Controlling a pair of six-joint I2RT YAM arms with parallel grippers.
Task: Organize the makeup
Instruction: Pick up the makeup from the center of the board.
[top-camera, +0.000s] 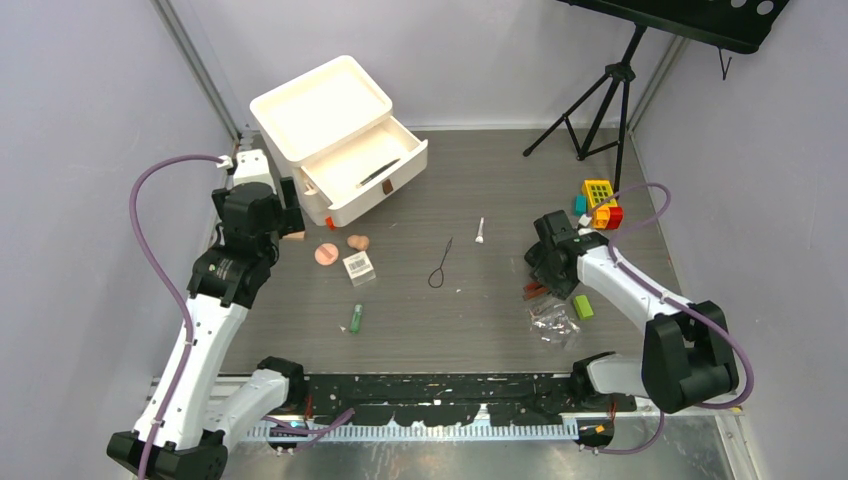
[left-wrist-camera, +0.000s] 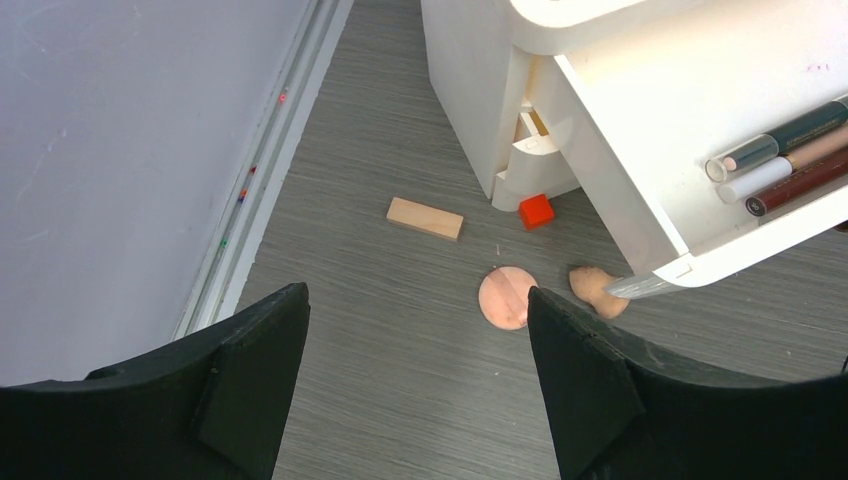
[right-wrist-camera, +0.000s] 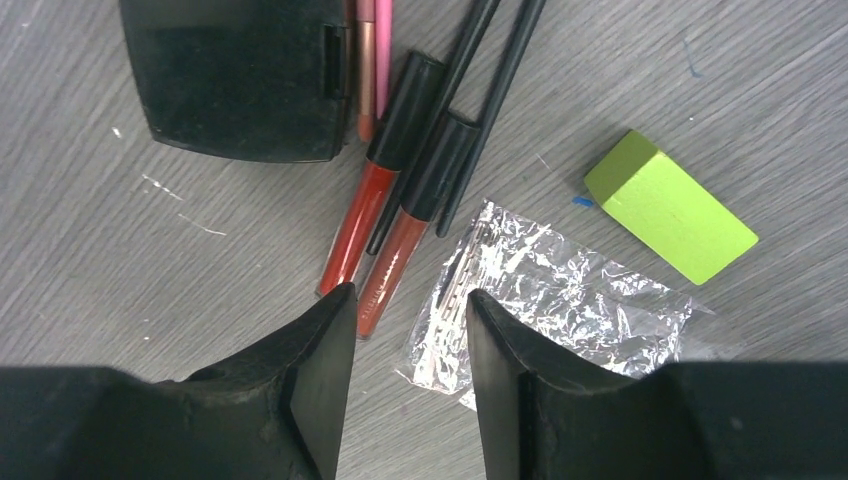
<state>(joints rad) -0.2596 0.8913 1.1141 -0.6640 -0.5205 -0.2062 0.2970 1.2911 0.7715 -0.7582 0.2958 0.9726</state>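
My right gripper (right-wrist-camera: 410, 295) (top-camera: 538, 278) hangs open low over a cluster of makeup. Two red gloss tubes (right-wrist-camera: 352, 230) lie beside thin black pencils (right-wrist-camera: 500, 70) and a black compact (right-wrist-camera: 235, 75). One tube's end lies just by my left fingertip, and a crinkled clear packet (right-wrist-camera: 560, 290) reaches the right one. Nothing is gripped. My left gripper (left-wrist-camera: 415, 300) (top-camera: 278, 212) is wide open above bare table, left of the pink round puff (left-wrist-camera: 505, 296) and a peach sponge (left-wrist-camera: 592, 287). The barcoded box (top-camera: 359, 266), green tube (top-camera: 355, 319) and white tube (top-camera: 480, 230) lie mid-table.
A white organizer (top-camera: 320, 105) stands at the back left, its drawer (left-wrist-camera: 700, 262) pulled out with several pencils inside. A red cube (left-wrist-camera: 536, 211) and a wooden block (left-wrist-camera: 425, 218) lie by its base. There is a green block (right-wrist-camera: 670, 205), toy blocks (top-camera: 598, 200), a black loop (top-camera: 440, 268) and a tripod (top-camera: 600, 100).
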